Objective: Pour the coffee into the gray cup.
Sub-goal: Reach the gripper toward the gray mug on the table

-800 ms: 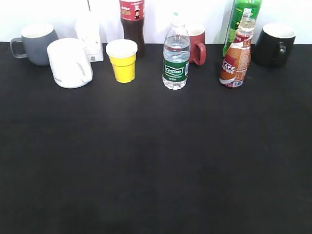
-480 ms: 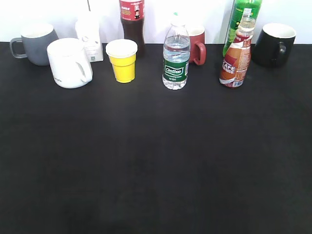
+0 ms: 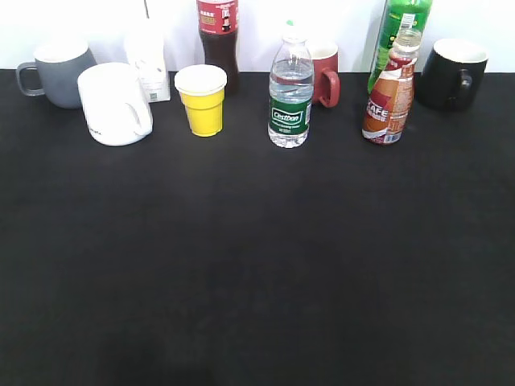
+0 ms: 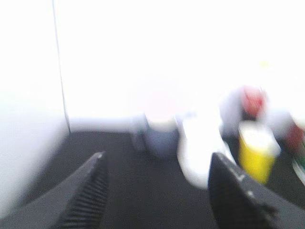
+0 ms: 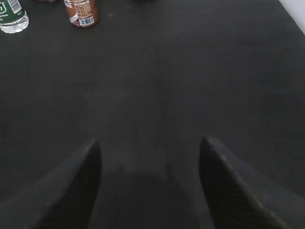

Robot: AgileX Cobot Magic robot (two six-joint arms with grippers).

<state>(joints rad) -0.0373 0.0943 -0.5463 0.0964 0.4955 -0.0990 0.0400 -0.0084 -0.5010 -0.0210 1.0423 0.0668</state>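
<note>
Both claws are sitting spread and empty above the black tabletop (image 3: 257,265): right claw (image 5: 150,183) over bare cloth, left claw (image 4: 159,191) facing the far-left corner, view blurred. The coffee (image 3: 389,95) is standing upright near the far edge, right of centre, just in front of a green bottle (image 3: 398,32). The gray cup (image 3: 56,71) is sitting at the far-left corner, behind a white mug (image 3: 115,103).

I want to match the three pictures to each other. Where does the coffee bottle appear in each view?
Exterior view: the coffee bottle stands upright at the back right, before a green bottle.
Left wrist view: not in it; the picture is blurred.
Right wrist view: only its lower part shows, at the top left.
Shared landmark: the water bottle, on its left.
</note>
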